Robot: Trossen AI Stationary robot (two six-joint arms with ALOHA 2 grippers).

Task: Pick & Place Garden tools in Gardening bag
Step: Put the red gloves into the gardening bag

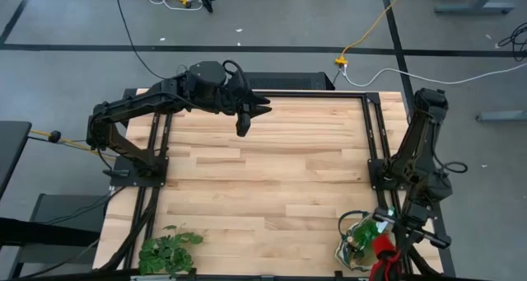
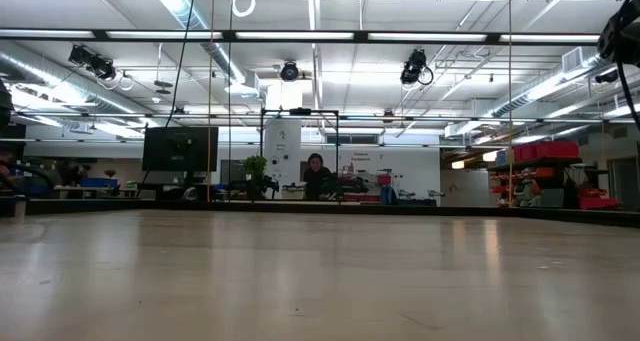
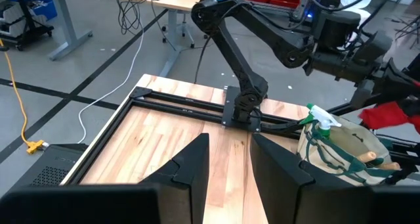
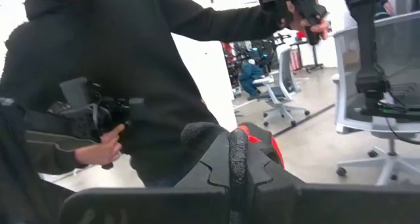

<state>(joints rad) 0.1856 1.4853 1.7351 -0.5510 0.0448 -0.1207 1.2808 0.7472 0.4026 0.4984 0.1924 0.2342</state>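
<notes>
Right claw (image 4: 237,159) pinching red glove (image 1: 384,248) | left claw (image 3: 228,159) spread, empty | left wrist and high views: spray bottle (image 3: 319,117) in bag (image 3: 351,148)

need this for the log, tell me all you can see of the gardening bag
The gardening bag is a small round cream canvas tote with dark green trim. It sits open at the table's near right corner, beside the right arm's base. A green-and-white spray bottle and a wooden handle poke from it, and something red is held beside it in the right claw.

Gardening bag (image 1: 352,250) cut by frame edge; contents partly hidden.
</notes>
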